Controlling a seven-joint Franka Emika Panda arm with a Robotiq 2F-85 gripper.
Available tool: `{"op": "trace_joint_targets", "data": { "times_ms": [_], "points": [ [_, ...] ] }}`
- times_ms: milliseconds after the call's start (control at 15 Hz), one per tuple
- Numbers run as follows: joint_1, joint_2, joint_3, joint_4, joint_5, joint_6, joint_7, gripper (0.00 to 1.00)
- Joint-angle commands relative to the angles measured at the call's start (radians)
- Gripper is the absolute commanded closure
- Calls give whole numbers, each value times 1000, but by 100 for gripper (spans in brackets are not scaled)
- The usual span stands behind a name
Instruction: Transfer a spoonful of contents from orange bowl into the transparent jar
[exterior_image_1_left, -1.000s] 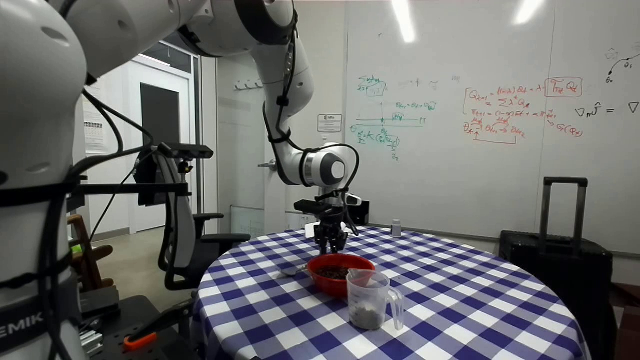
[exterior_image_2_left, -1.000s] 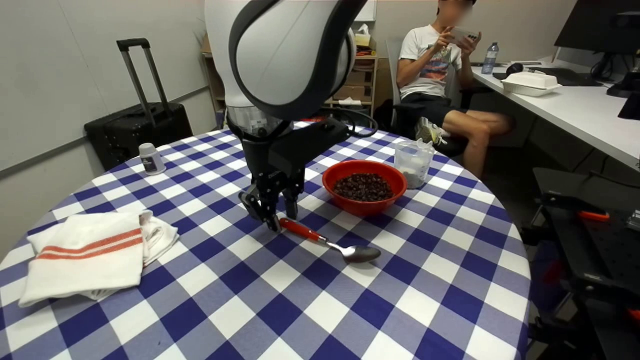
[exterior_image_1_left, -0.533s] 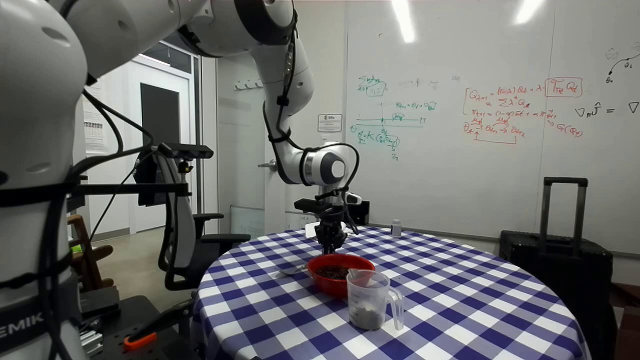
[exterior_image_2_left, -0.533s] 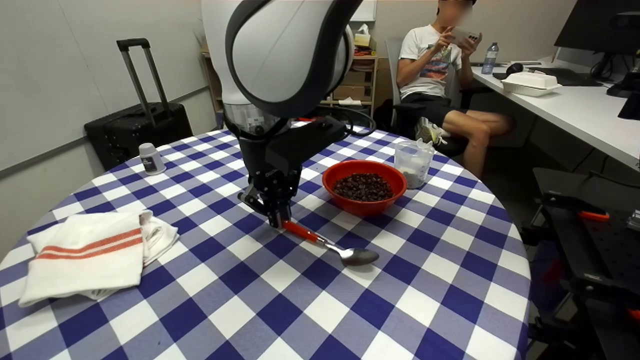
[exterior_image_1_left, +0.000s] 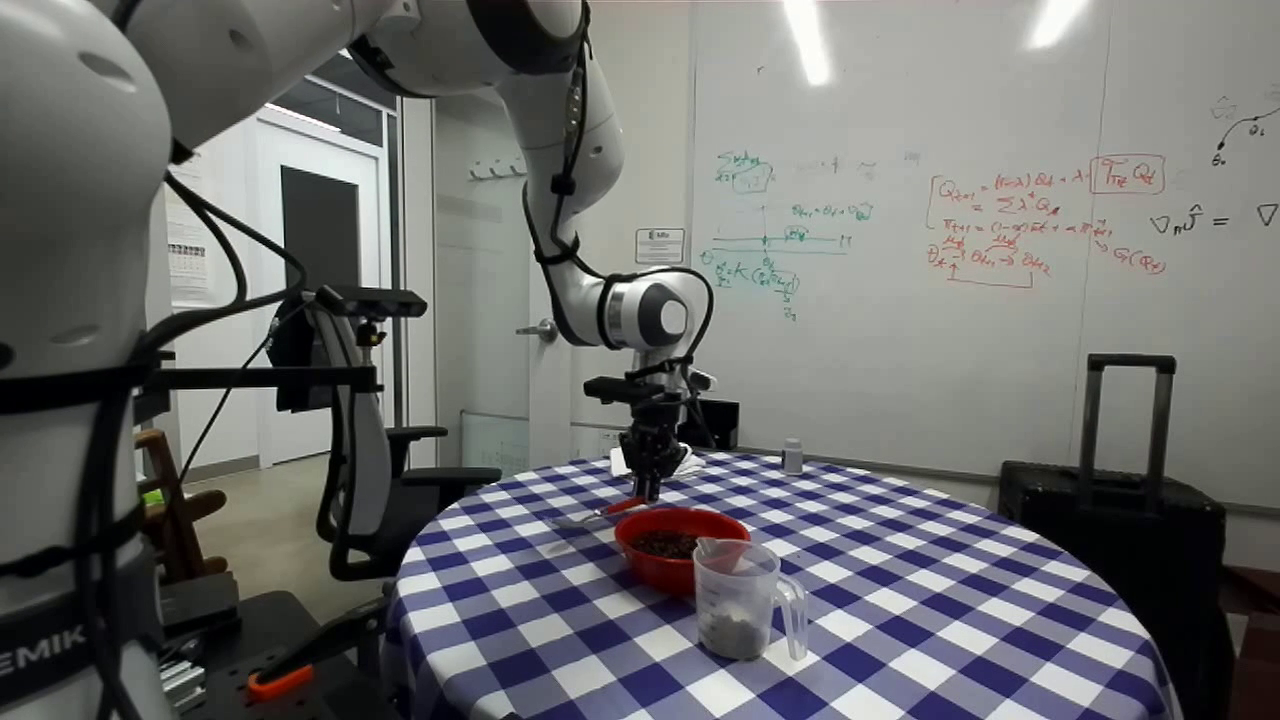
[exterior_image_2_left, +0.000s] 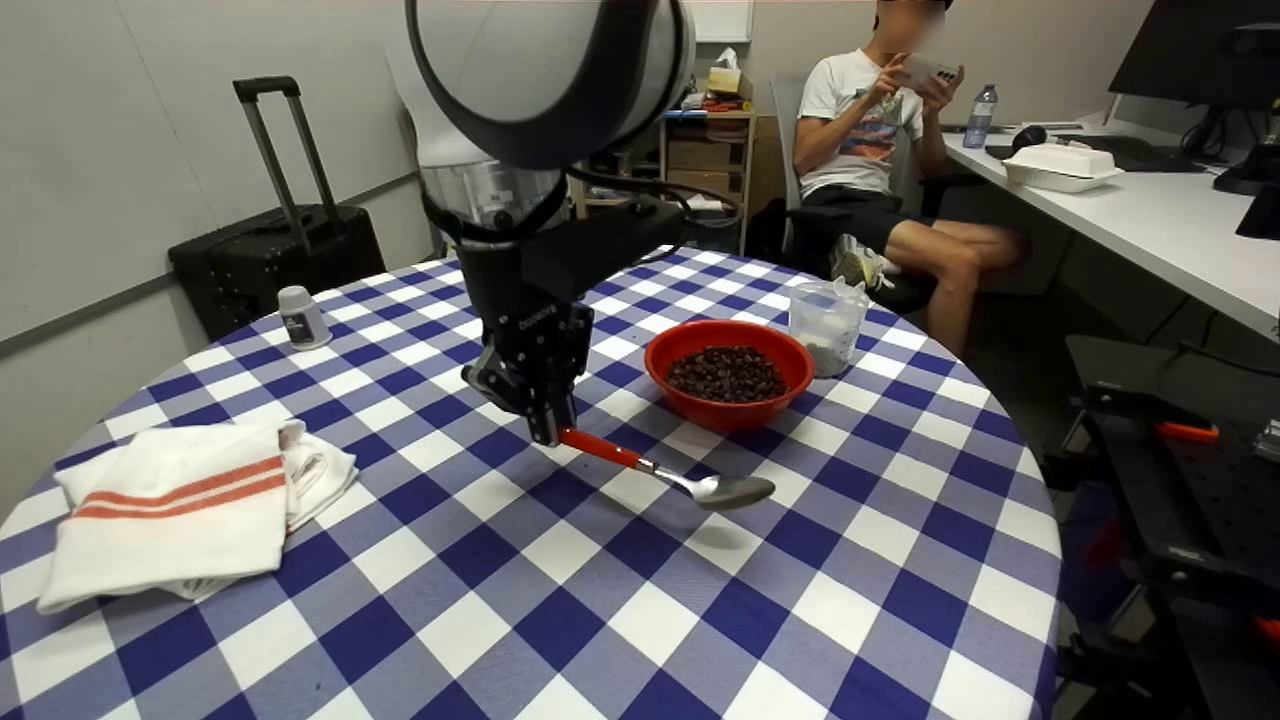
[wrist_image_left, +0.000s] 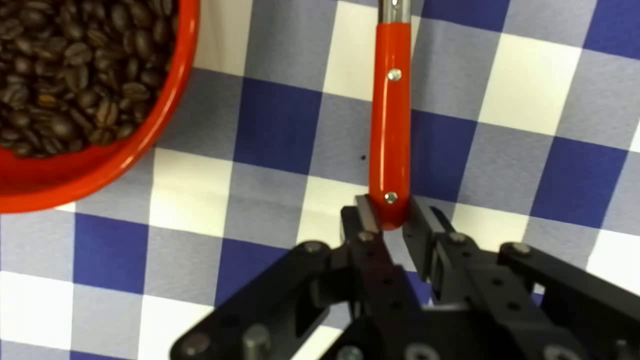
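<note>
The jaws are clamped on the end of the red handle of a spoon (wrist_image_left: 390, 125), which runs straight out ahead of them in the wrist view. In an exterior view the spoon's metal end reaches out to the right of the jaws and hangs clear above the cloth-covered desk (exterior_image_2_left: 600, 640). The orange bowl (exterior_image_2_left: 730, 416), with dark coffee beans (exterior_image_2_left: 728, 372) in it, stands near the jaws, ahead and to their left in the wrist view. Just past the bowl, farther from the jaws, is the clear jug (exterior_image_1_left: 735, 580), upright, with something greyish at its bottom; whether it touches the bowl is hard to tell. On the opposite side of the jaws, a folded towel (exterior_image_2_left: 185, 500) lies and a small bottle (exterior_image_2_left: 303, 318) stands, both well apart from them.
</note>
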Motion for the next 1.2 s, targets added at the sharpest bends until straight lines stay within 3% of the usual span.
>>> {"op": "trace_joint_targets", "data": {
  "times_ms": [0, 267, 733, 1133],
  "points": [
    [-24, -46, 25, 29, 36, -90, -81, 95],
    [-25, -92, 3, 31, 22, -66, -79, 95],
    [-18, -188, -77, -48, -36, 135, -25, 95],
    [48, -299, -207, -209, -209, 258, 149, 95]
  ]
}}
